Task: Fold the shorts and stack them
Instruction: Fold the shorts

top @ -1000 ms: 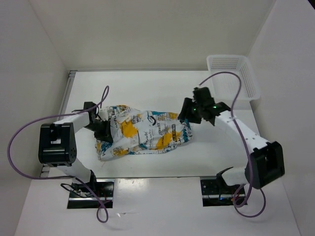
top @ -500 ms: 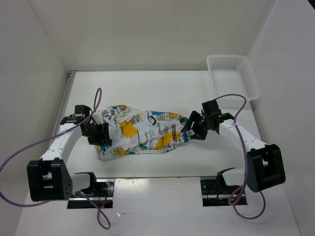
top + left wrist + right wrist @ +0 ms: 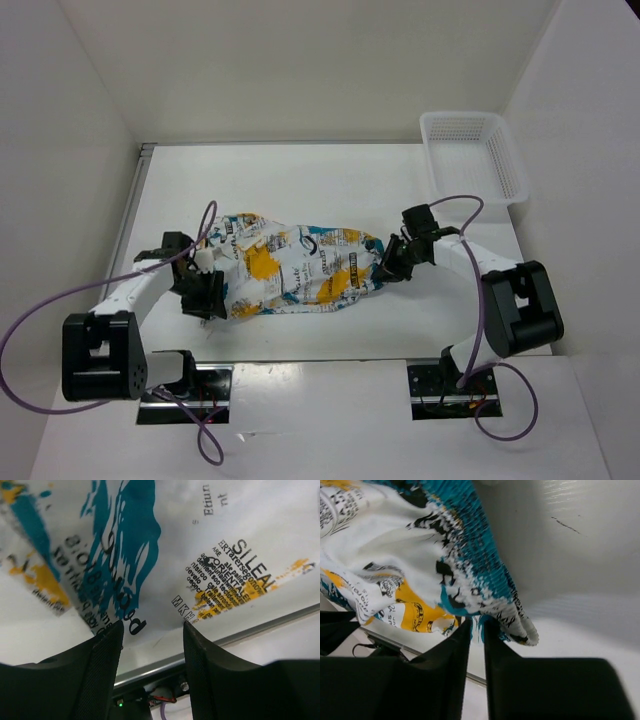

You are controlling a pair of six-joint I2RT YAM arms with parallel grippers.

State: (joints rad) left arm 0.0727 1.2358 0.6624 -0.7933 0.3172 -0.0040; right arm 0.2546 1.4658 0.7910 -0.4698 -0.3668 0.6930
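Observation:
The shorts (image 3: 300,265) lie spread out in the middle of the white table, with the teal gathered waistband at their right end. My left gripper (image 3: 205,292) is at the shorts' near-left edge. In the left wrist view it (image 3: 152,630) is open, with the printed cloth (image 3: 200,540) just beyond its fingertips and the table's metal rail between the jaws. My right gripper (image 3: 386,268) is at the waistband end. In the right wrist view it (image 3: 476,625) is nearly closed, pinching the waistband's lower edge (image 3: 470,570).
A white mesh basket (image 3: 470,150) stands at the table's far right corner. The table's near edge with its metal rail (image 3: 260,626) runs just below the left gripper. White walls enclose the table on the left, back and right.
My right gripper came down to the waistband end and closed on it. My left gripper shifted toward the near-left edge of the shorts. The shorts have barely moved.

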